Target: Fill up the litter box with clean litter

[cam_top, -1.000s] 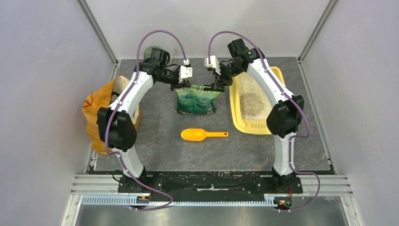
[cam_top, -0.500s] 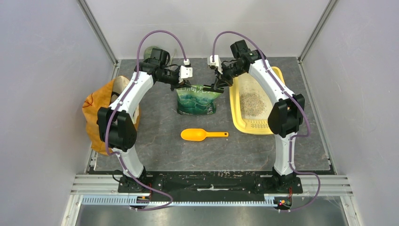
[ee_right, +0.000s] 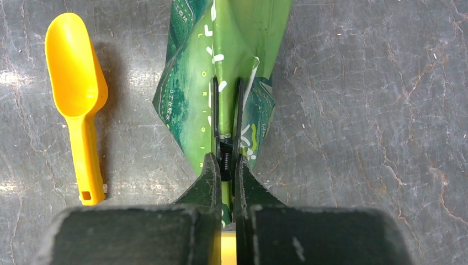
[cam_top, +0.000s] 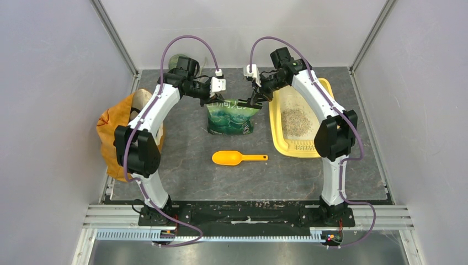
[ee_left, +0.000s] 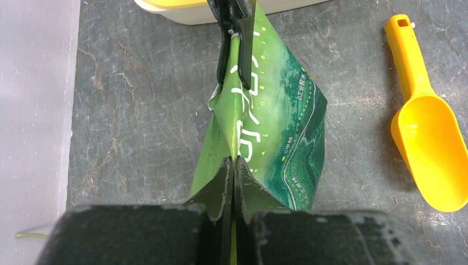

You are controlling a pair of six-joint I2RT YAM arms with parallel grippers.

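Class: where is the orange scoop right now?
In the top view the orange scoop lies midway across the table, on the near side of the green pouch, left of the litter box.

Overhead; both wrist views above pouch (ee_left: 276,110)

Bare counter (cam_top: 187,165) lay open between the arm bases and the orange scoop (cam_top: 238,158), with room to pass on either side of it. Farther back the green pouch (cam_top: 232,120) stood mid-counter. The left end effector (ee_left: 232,165) and right end effector (ee_right: 225,163) were pinched on its top edge, barring approach from above. The litter box (cam_top: 298,148) sat just right of the pouch with only a narrow gap between them. An orange bag (cam_top: 113,138) crowded the left edge.
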